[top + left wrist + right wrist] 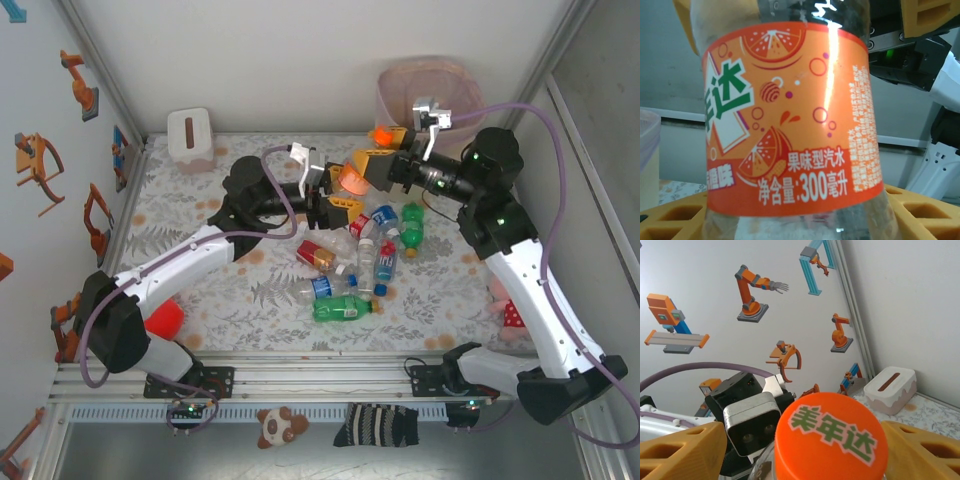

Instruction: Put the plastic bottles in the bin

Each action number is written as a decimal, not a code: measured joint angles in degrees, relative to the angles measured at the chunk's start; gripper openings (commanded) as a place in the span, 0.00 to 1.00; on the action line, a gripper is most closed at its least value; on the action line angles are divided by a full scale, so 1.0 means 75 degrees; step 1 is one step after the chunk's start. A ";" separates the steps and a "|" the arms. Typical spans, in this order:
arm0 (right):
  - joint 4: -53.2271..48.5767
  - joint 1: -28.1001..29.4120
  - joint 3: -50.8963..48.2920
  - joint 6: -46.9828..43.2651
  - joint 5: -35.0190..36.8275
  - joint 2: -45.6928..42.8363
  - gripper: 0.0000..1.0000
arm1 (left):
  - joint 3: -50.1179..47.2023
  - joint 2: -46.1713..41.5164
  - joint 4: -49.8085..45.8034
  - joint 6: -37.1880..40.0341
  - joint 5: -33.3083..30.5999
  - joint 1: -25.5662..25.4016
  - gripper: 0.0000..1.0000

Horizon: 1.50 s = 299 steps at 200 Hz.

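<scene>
A clear plastic bottle with an orange label (352,178) (790,120) hangs in the air above the pile, between the two arms. My left gripper (338,192) (800,227) is shut on its lower body, and its yellow fingers (675,215) show at either side. The bottle's orange cap (832,437) points at my right gripper (372,168) (802,457), which is open; its yellow fingers (680,450) flank the cap, with a gap on the left. Several more bottles (350,270) lie heaped on the mat. The pale pink bin (400,80) (647,150) stands at the back right.
A white tissue box (190,135) (890,387) sits at the back left corner. A red cup (165,318) lies by the left arm's base, and a plush toy (510,310) by the right arm. White walls close in the mat on three sides.
</scene>
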 measured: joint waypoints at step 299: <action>-0.1664 0.0006 0.1148 -0.0734 0.2162 0.0082 0.54 | -0.0568 -0.0726 -0.0356 0.0726 -0.1547 -0.0096 0.78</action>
